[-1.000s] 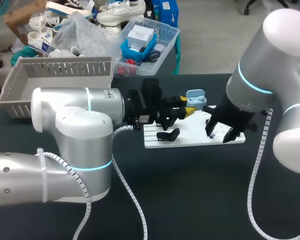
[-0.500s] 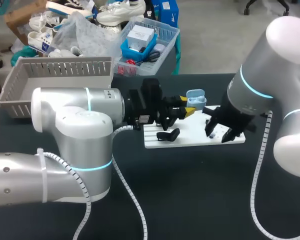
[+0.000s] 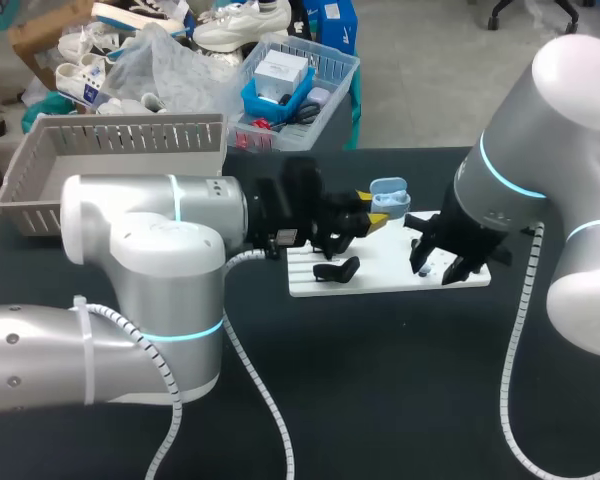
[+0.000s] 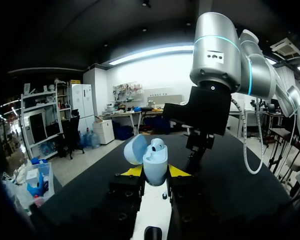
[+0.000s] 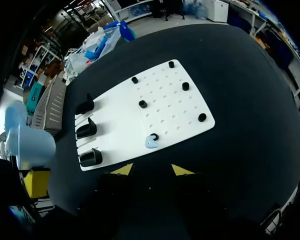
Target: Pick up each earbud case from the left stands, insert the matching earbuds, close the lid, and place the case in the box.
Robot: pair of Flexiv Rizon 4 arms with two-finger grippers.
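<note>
Matte black tabletop (image 3: pixel 380 380) carries a flat white board (image 5: pixel 170 107), drilled with shallow dimples and set with short black pegs. Three dark, wedge-shaped stands (image 5: pixel 86 128) line its left end, none with a case on it.

Over the board's right half hangs the right gripper (image 5: pixel 152 170), its fingers parted and empty. Just ahead of them a small, glossy, pale blue earbud (image 5: pixel 151 142) lies against a peg (image 5: pixel 154 136).

Above the board's far edge the left gripper (image 4: pixel 155 172) is clenched on the smooth, rounded, pale blue case (image 4: pixel 155 162). The case stands upright with its domed lid (image 4: pixel 134 149) swung open. One earbud seems already seated inside.

The step in hand looks like fetching the loose earbud. The right fingers should come straight down astride it, clear of the peg, and pinch lightly, since the slick rounded shell could squirt out. The left arm should keep the case level.

Far left sits the grey slatted plastic box (image 3: pixel 110 150).
</note>
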